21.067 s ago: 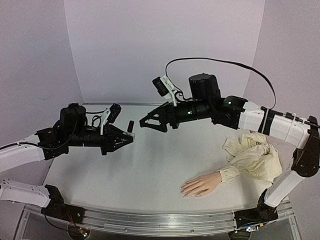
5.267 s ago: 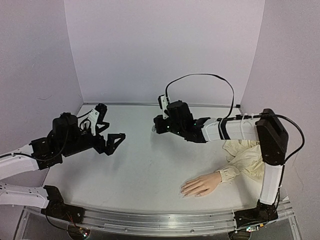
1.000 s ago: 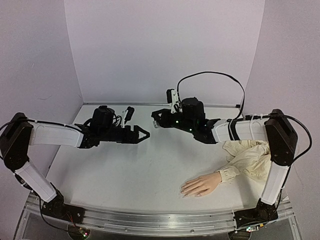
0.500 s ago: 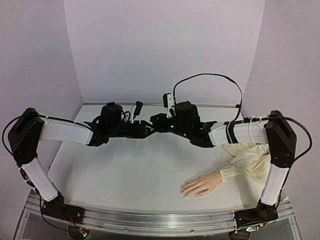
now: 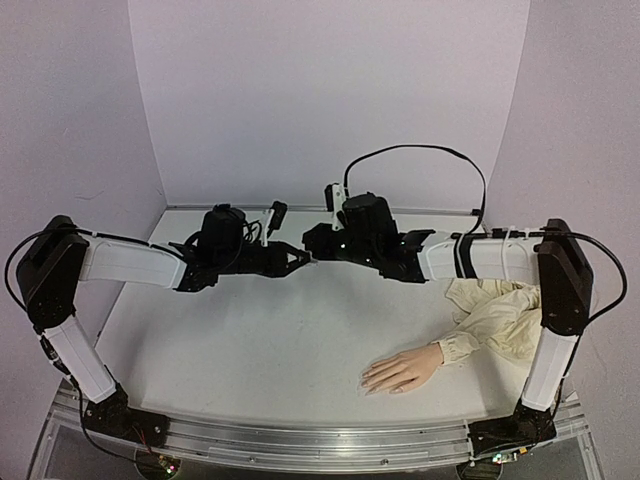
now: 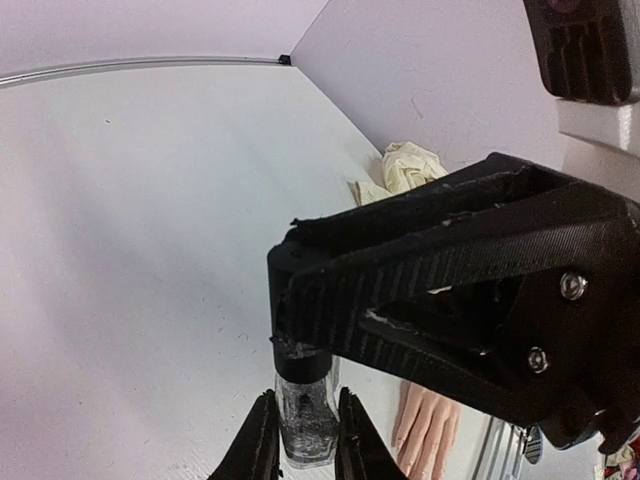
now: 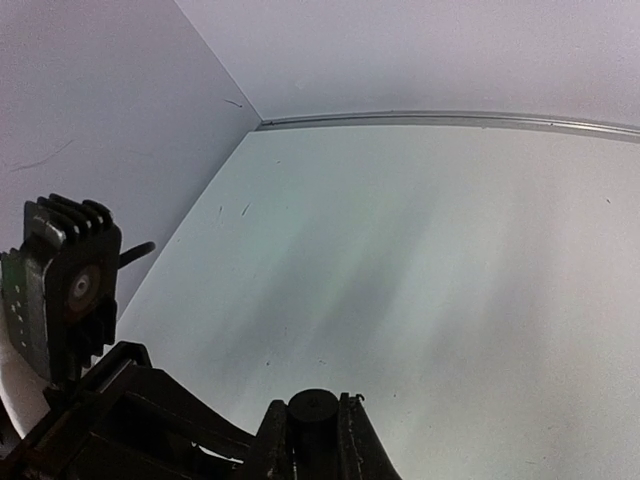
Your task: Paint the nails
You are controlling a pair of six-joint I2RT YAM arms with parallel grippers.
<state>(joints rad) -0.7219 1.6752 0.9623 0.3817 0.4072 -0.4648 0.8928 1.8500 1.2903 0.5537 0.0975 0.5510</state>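
- Swung the left claw in from the left of the surface to the far middle, tip to tip with the right claw.
- Took it from wide apart a second ago to narrow now, pinched on the glass body of the polish bottle.
- Kept the right claw clamped on the black cap these last few seconds, holding the bottle up off the surface by the look of it.
- Means a separate grip on body and on cap: probably set up to twist or pull the cap off and free the brush. No painting begun yet.
- Left the mannequin hand untouched, lying flat at the near right of the surface, well apart from both claws, fingers pointing left, cream sleeve bunched to its right.
- Cannot make out the nails from above: too small at the fingertips to tell bare from painted.
- Cannot see the bottle at all from above, buried between the two claw tips.
- Cannot see any brush, hidden under the cap; cannot tell whether the cap has loosened.
- From the left wrist, shows only a few fingers of the mannequin hand, the rest blocked by the right claw.
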